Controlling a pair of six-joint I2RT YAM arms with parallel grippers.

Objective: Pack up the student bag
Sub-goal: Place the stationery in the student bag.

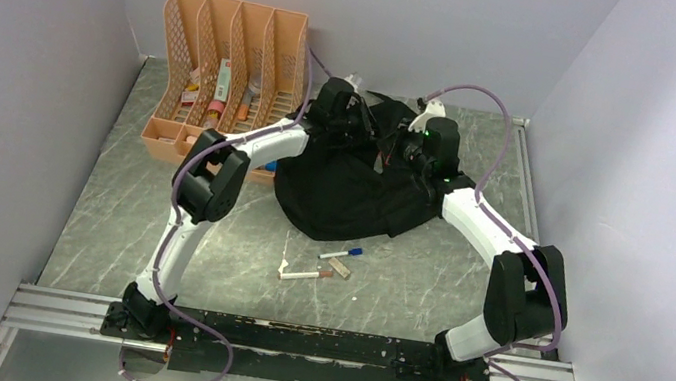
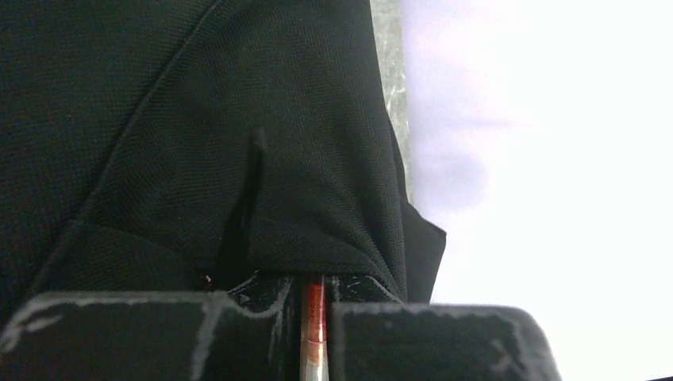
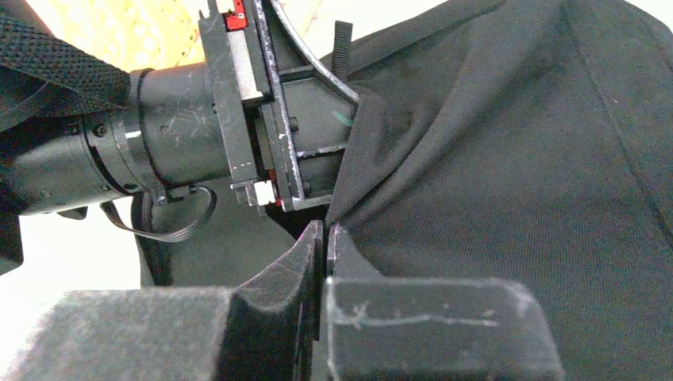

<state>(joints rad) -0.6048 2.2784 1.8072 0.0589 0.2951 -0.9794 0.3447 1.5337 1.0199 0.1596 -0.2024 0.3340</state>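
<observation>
The black backpack (image 1: 343,196) lay slumped on the worktop (image 1: 137,221), midway between its side edges and toward the far edge, just beside an orange file rack (image 1: 234,44) that stood in the far left corner. Both arms reached onto it from the near edge. The left hand (image 2: 314,279) had its fingers together beside a fold of the backpack's fabric, with none of it between them. The right hand (image 3: 326,236), close by, pinched an edge of the fabric. A blue-capped pen (image 1: 342,253) and a white pen (image 1: 301,274) lay loose between the backpack and the near edge.
</observation>
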